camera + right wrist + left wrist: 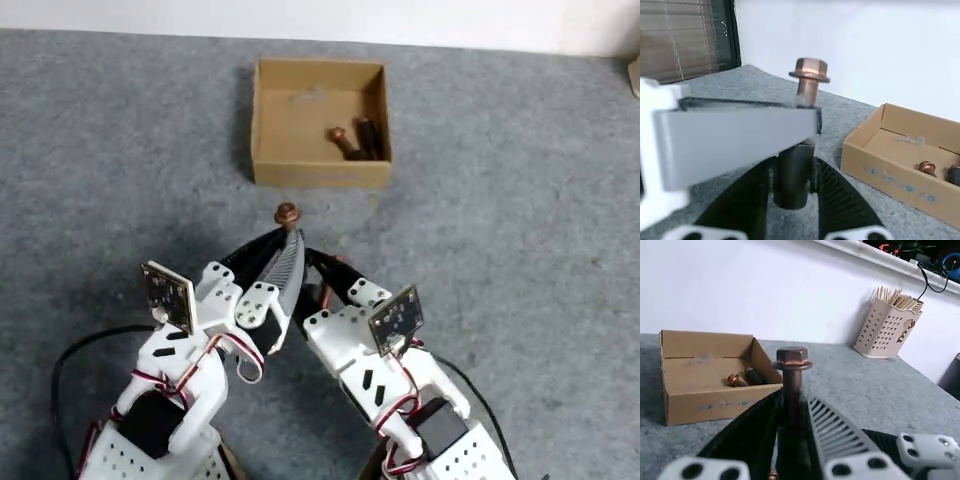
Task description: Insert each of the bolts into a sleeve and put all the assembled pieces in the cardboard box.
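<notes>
Bolt (pixel 287 213) upright, long axis vertical, shank entering the dark sleeve (pixel 792 186) beneath it. Left hand (pixel 794 399) closed narrow on the bolt shank; right hand (pixel 792 170) clamped round the sleeve. Cardboard box (pixel 320 176) lies near, at 12 o'clock from both hands, with two assembled pieces (pixel 352 141) inside. Judgement: press the bolt down, then carry the piece forward.

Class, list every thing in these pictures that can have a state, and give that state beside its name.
bolt: upright, head up, gripped by its shank.
sleeve: upright, gripped, the bolt's head clear above it.
left gripper: shut on the bolt.
right gripper: shut on the sleeve.
cardboard box: open on top, two assembled pieces inside.
assembled pieces: lying on their sides.
</notes>
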Tool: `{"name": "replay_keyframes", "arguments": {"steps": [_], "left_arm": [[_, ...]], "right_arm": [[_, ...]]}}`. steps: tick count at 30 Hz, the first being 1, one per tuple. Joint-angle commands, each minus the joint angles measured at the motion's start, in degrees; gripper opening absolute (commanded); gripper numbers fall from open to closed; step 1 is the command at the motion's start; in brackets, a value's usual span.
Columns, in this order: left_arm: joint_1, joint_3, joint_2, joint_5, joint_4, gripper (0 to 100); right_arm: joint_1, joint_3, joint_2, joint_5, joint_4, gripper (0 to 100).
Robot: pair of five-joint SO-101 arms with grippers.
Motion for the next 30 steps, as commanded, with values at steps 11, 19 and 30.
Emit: {"name": "replay_keyframes", "arguments": {"steps": [11, 19, 30], "left_arm": [[0.4, -2.9, -0.8, 0.5, 3.1, 20], [-4.3, -3.3, -0.7, 5.6, 4.5, 25], [-13.7, -3.2, -0.7, 11.3, 2.8, 24]], "right_arm": [[1.2, 8.0, -0.1, 0.6, -1.3, 0.4], [1.1, 8.0, -0.6, 0.6, 0.1, 0.4], [1.3, 8.0, -0.6, 0.6, 0.1, 0.4]]}}
